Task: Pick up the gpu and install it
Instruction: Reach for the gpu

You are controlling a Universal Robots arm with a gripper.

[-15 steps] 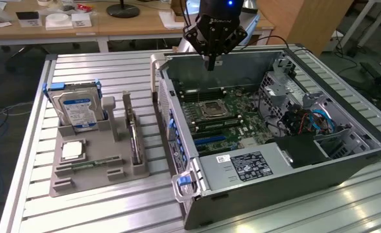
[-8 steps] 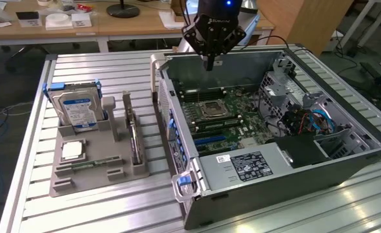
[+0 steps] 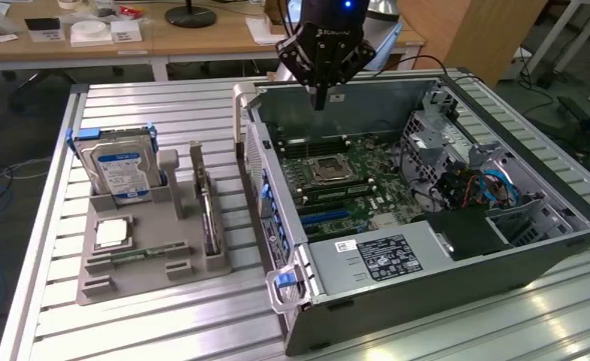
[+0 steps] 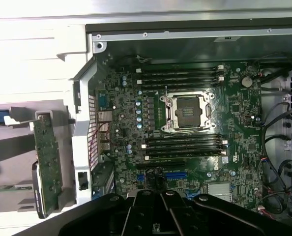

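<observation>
The gpu (image 3: 208,218) stands on edge in a slot of the grey holder tray (image 3: 144,282), on the exterior view's left of the open computer case (image 3: 536,248). The wrist view shows it as a green board (image 4: 47,157) beside the case wall. My gripper (image 3: 320,104) hangs above the far end of the case, over the motherboard (image 3: 351,177), well away from the gpu. Its fingers (image 4: 161,196) are shut together with nothing between them. Below them lie the blue expansion slots (image 4: 173,175) and the bare processor socket (image 4: 188,113).
On the holder tray there is also a silver hard drive with a blue label (image 3: 123,171), a processor chip (image 3: 112,232) and a slim memory stick (image 3: 139,254). A power supply (image 3: 385,259) and drive cage (image 3: 496,188) fill the case's near side. Desks stand behind the slatted table.
</observation>
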